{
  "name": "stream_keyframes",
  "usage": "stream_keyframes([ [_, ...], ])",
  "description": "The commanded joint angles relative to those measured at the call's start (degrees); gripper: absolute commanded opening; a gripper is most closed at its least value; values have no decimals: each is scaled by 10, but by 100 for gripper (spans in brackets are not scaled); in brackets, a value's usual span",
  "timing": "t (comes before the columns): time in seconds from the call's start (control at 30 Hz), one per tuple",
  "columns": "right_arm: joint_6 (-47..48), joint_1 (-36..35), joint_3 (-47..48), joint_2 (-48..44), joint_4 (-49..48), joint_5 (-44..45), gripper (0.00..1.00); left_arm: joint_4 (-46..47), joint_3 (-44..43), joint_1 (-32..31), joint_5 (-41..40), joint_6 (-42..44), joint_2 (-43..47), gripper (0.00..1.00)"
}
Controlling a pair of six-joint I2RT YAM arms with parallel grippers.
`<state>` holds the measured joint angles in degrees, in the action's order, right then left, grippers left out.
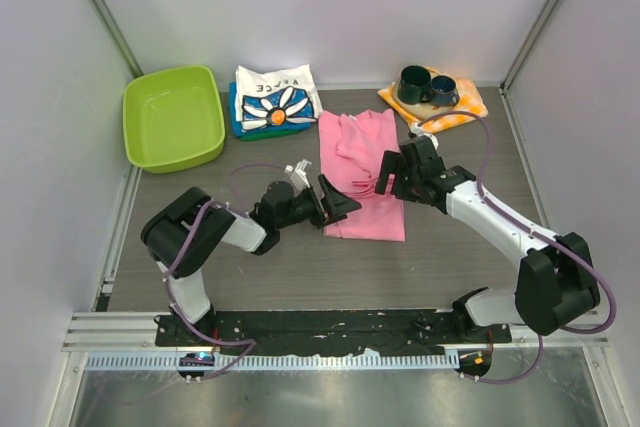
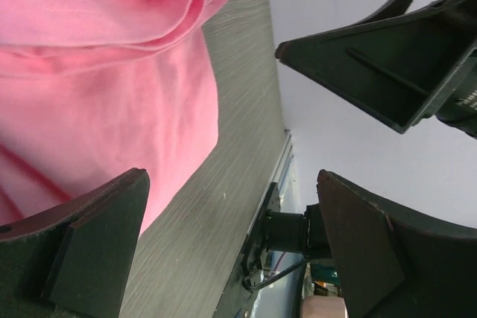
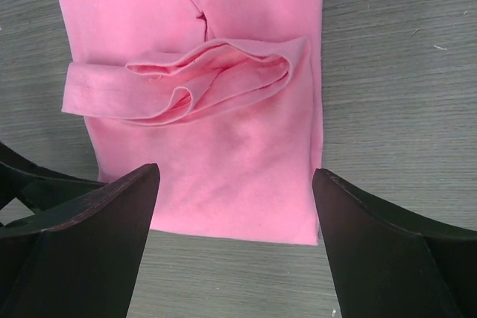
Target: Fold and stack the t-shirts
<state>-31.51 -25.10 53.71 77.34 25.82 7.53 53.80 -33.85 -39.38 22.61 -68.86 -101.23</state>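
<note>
A bright pink t-shirt [image 1: 360, 172] lies folded into a long strip in the middle of the table, with a sleeve bunched across it [image 3: 216, 80]. A white daisy-print t-shirt [image 1: 277, 97] rests on folded blue and green t-shirts [image 1: 240, 123] at the back. My left gripper [image 1: 338, 203] is open at the pink shirt's near left edge, holding nothing [image 2: 231, 236]. Over the shirt's right side my right gripper [image 1: 383, 175] is open and empty, its fingers straddling the shirt's end [image 3: 235, 206]. The pink t-shirt [image 2: 112, 94] fills the left wrist view's left half.
A lime green tub [image 1: 173, 117] stands at the back left. An orange-and-white checked cloth [image 1: 462, 107] at the back right carries two dark mugs [image 1: 415, 82]. White walls close in the table on three sides.
</note>
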Motion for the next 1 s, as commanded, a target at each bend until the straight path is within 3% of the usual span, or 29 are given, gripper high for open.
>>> stream_keyframes([
  [0.0, 16, 1, -9, -26, 5, -7, 90, 214, -10, -3, 30, -50, -51, 100],
  [0.27, -12, 1, -19, 18, -48, -87, 90, 237, 19, -10, 35, -58, -71, 100],
  [0.53, -99, -1, -27, 72, -138, -185, 89, 258, 61, -11, 31, -51, -80, 100],
  [0.97, -169, -12, -41, 143, -254, -232, 89, 281, 69, -11, 23, -44, -118, 100],
])
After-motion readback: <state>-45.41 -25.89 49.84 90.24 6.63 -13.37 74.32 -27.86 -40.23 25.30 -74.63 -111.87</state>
